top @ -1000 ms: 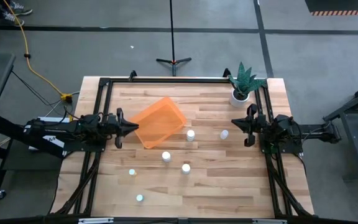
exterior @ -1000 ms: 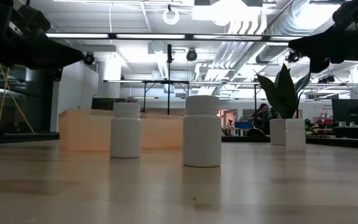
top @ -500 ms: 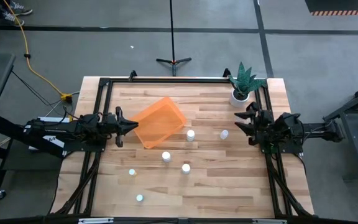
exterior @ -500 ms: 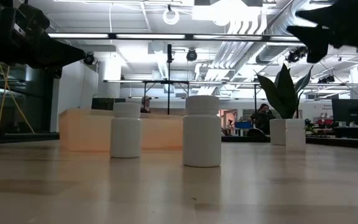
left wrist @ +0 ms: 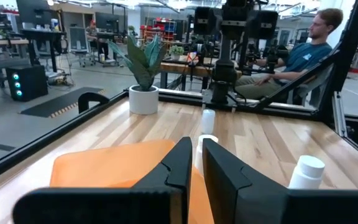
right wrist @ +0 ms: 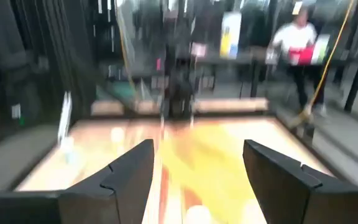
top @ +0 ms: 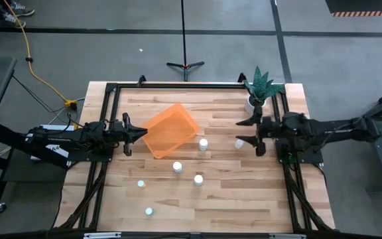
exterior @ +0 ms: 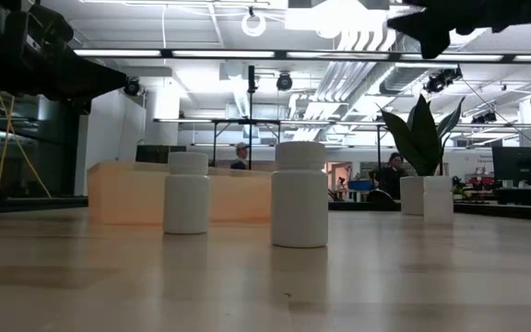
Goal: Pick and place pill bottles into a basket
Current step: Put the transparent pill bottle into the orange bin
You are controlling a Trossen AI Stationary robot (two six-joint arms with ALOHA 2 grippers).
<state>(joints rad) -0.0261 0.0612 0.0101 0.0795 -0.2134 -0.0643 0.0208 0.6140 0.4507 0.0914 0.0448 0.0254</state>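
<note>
The orange basket (top: pixel 170 131) lies flat on the table at centre left. Several small white pill bottles stand upright around it, among them one (top: pixel 203 143) near the basket, one (top: pixel 239 143) farther right and one (top: pixel 149 211) by the near edge. My left gripper (top: pixel 140 133) is shut and hovers at the basket's left corner, above the table (left wrist: pixel 196 167). My right gripper (top: pixel 249 136) is open, raised over the table just right of the rightmost bottle, fingers wide apart (right wrist: pixel 197 155).
A white pot with a green plant (top: pixel 256 99) stands at the far right corner. Black frame rails (top: pixel 178 86) border the table's far edge and sides. Bare wood lies between the bottles and the near edge. People sit in the room behind the table.
My right gripper has opened from shut and moved toward the table's left, toward the rightmost pill bottle. The bottles and the basket have stayed where they were.
</note>
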